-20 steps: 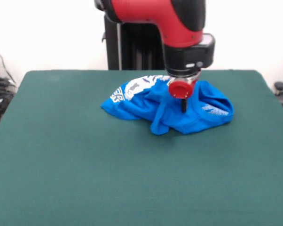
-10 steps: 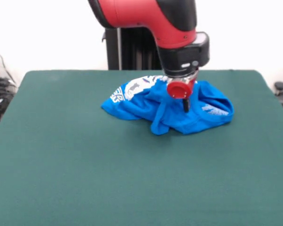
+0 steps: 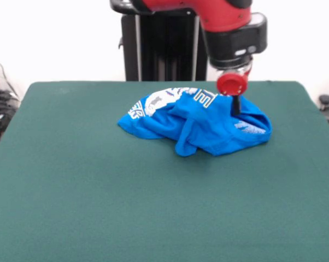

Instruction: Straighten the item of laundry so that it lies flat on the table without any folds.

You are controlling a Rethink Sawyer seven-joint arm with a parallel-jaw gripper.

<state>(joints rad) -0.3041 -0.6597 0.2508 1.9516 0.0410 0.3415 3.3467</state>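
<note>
The item of laundry [image 3: 194, 123], a bright blue T-shirt with white pattern and block lettering, lies crumpled in a heap on the far middle of the table [image 3: 153, 207]. Its cloth is bunched in thick folds, with one lobe hanging toward the front. My gripper [image 3: 235, 109] hangs below a red round part of the arm. It is over the heap's right side, close above or touching the cloth. Nothing visibly hangs from it.
Green cloth covers the table on all sides of the shirt, widest in front of it. Dark cables [image 3: 0, 109] lie off the left edge and a small black object [image 3: 325, 101] off the right edge.
The arm has swung to the right and risen a little, from the heap's middle to its right side. The lettering it covered now shows. The shirt's shape looks the same.
</note>
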